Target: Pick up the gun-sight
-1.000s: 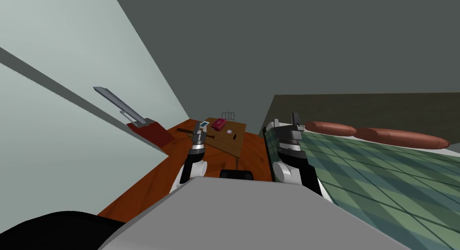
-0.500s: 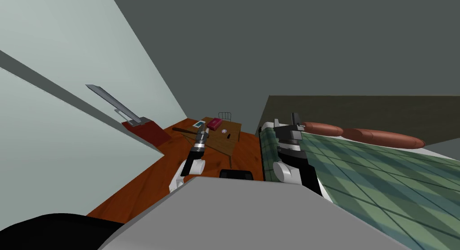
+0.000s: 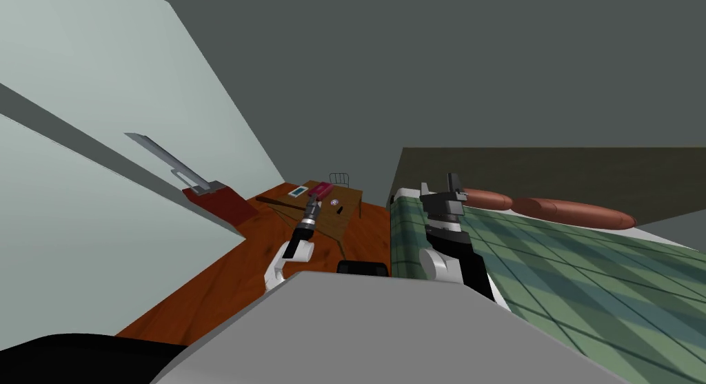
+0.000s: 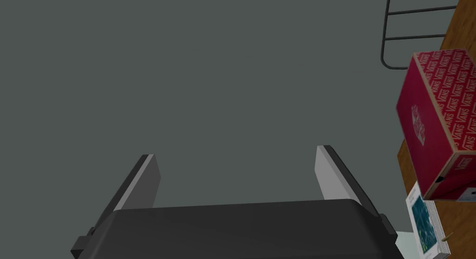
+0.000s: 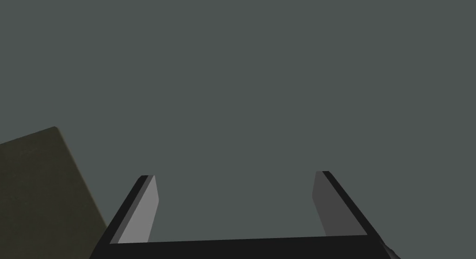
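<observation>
Grey wall [image 3: 448, 69] filled the top of the head view. A bed [image 3: 551, 263] with a green checked cover took the lower right, and a red-brown wood floor [image 3: 220, 276] ran up the centre-left.

- Brown table [image 3: 350, 196] stood at mid-frame, small and far off.
- Red box [image 3: 320, 190] and a white-and-blue book [image 3: 298, 191] sat at its upper-left end.
- Left gripper [image 3: 311, 206] was in front of the table. Its fingers were wide apart and held nothing.
- Right gripper [image 3: 438, 183] was raised over the bed's corner, spread the same and empty.
- Gun-sight [image 3: 338, 210] was a tiny dark sliver on the tabletop, just right of the left gripper. Its long axis ran roughly up-frame. Which end pointed forward could not be told.
</observation>
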You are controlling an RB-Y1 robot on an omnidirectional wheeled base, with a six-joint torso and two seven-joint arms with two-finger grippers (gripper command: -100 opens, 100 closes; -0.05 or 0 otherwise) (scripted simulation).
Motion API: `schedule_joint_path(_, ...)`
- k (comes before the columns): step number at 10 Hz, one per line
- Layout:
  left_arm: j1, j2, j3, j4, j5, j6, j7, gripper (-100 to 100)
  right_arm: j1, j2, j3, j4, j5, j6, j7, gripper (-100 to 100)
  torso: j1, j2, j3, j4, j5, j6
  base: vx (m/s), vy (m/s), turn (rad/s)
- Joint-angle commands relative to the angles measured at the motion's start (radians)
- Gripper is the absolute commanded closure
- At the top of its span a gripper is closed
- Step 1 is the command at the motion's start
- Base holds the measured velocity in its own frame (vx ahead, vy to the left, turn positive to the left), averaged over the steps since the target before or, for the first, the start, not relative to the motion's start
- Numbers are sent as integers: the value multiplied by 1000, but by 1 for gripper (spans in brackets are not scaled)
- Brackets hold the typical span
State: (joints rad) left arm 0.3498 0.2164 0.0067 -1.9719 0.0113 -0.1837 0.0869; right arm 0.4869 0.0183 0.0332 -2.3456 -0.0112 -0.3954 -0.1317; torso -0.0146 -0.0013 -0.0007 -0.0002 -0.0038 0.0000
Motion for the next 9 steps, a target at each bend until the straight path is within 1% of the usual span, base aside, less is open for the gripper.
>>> schedule_joint_path(1, -13, 12, 15, 29, 4, 50, 23, -100, 0, 0, 0, 0, 0, 0, 0, 0, 0, 0, 0, 0, 0, 0, 43, -200, 0)
schedule_joint_path(2, -30, 17, 27, 57, 7, 88, 39, -100, 0, 0, 0, 0, 0, 0, 0, 0, 1, -1, -1, 0, 1, 0, 49, -223, -84)
schedule_joint_path(3, -30, 17, 27, 64, 7, 100, 39, -100, 0, 0, 0, 0, 0, 0, 0, 0, 1, -2, -1, -1, 0, 1, 17, -40, -179)
schedule_joint_path(4, -30, 17, 27, 64, 7, 100, 39, -100, 0, 0, 0, 0, 0, 0, 0, 0, 10, -1, -1, 0, 2, 0, -1, 7, 21)
schedule_joint_path(5, -46, 23, 40, 101, 11, 145, 56, -100, 0, 0, 0, 0, 0, 0, 0, 0, 14, 1, 0, 0, 3, 0, 3, -14, -47)
schedule_joint_path(8, -46, 23, 40, 101, 11, 145, 56, -100, 0, 0, 0, 0, 0, 0, 0, 0, 14, 1, 1, 0, 3, 0, 4, -17, -59)
schedule_joint_path(9, -46, 23, 40, 101, 11, 145, 56, -100, 0, 0, 0, 0, 0, 0, 0, 0, 15, 1, 1, 0, 3, 0, -3, 12, 43)
